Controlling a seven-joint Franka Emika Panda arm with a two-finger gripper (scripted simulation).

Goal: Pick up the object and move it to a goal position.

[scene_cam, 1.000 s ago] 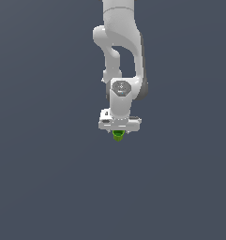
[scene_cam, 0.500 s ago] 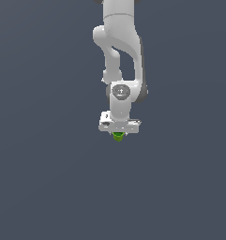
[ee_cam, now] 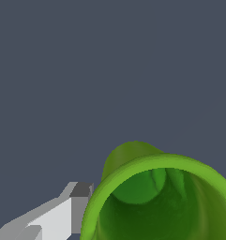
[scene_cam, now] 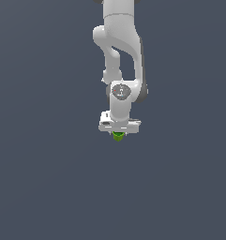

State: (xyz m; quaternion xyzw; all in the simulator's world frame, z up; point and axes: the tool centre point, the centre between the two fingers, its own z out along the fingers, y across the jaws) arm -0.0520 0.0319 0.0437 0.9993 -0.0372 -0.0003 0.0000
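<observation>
The object is a tiny bright green cup (scene_cam: 118, 136) that pokes out just under my white gripper (scene_cam: 118, 134) in the exterior view. The gripper points straight down from the white arm, and it is shut on the cup. In the wrist view the cup (ee_cam: 156, 197) fills the near part of the picture, its darker hollow top facing the camera. One white finger with a dark pad (ee_cam: 79, 206) presses against its side. The other finger is hidden behind the cup.
A plain dark grey surface (scene_cam: 48, 187) fills both views. No other object and no goal marker shows.
The arm, gripper and cup stay at nearly the same place in the exterior view; at most a slight shift.
</observation>
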